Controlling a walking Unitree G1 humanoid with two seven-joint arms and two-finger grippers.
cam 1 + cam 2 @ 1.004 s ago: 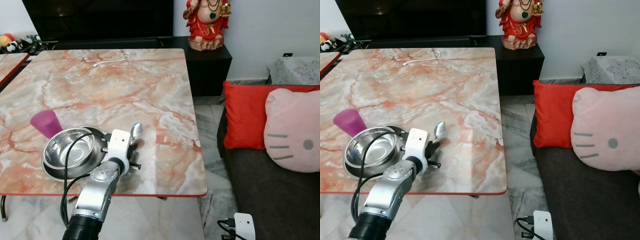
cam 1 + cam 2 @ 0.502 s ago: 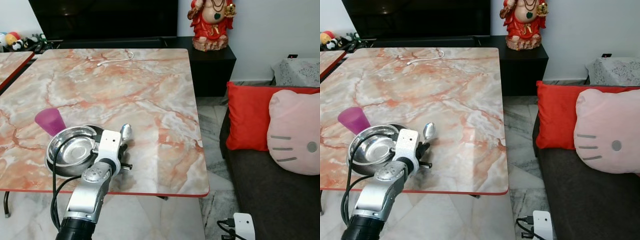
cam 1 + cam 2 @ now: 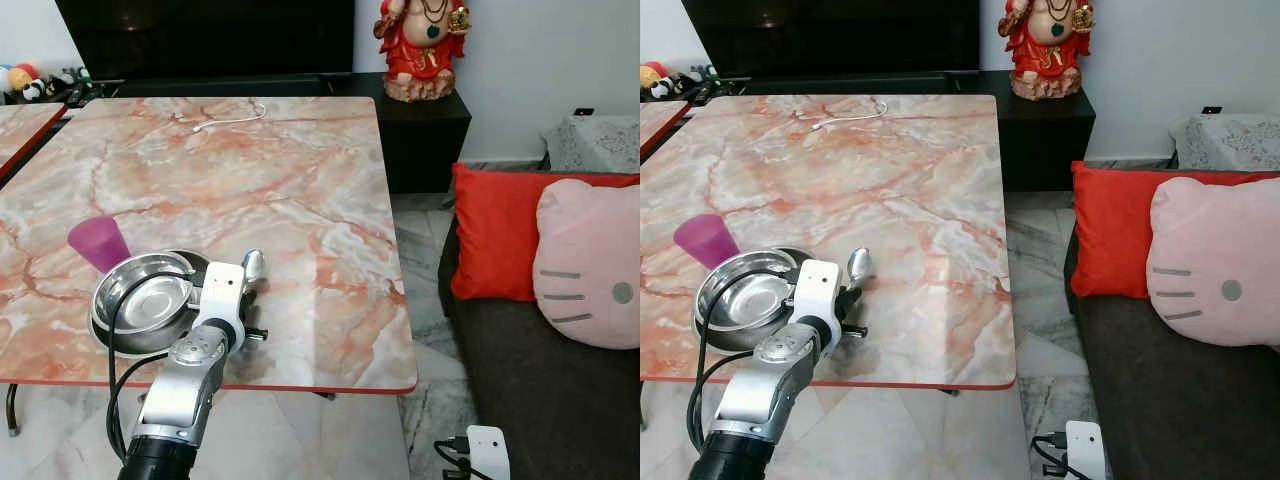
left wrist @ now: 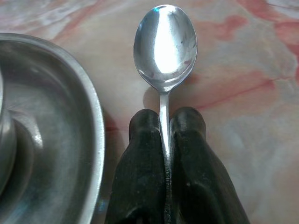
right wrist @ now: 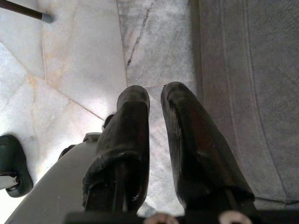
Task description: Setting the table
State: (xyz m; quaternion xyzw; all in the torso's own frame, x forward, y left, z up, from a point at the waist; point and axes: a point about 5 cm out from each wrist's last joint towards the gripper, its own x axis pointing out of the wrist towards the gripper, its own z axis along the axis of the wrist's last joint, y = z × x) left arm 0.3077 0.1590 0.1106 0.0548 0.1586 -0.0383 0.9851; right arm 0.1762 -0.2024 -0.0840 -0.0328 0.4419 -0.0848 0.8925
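Note:
My left gripper [image 3: 243, 291] is shut on the handle of a steel spoon [image 3: 252, 265], low over the marble table [image 3: 260, 170]. In the left wrist view the spoon's bowl [image 4: 164, 46] points away from the black fingers [image 4: 145, 154] and casts a close shadow on the marble. Just to the spoon's left a steel bowl [image 3: 145, 298] sits in a steel plate [image 4: 70, 140]. Behind the bowl on its left a purple cup [image 3: 97, 243] lies on its side. My right gripper [image 5: 155, 91] hangs shut and empty over the floor beside a grey sofa.
A white cable [image 3: 232, 118] lies at the table's far end. The table's red front edge [image 3: 300, 386] is close below my left arm. On the right, a dark sofa [image 3: 540, 390] holds a red cushion [image 3: 495, 235] and a pink cushion [image 3: 590, 265]. A red statue [image 3: 418, 45] stands on the black cabinet.
My left gripper has carried the spoon a little to the left, closer to the plate's rim. In the last half second it has barely moved. The view itself has shifted slightly.

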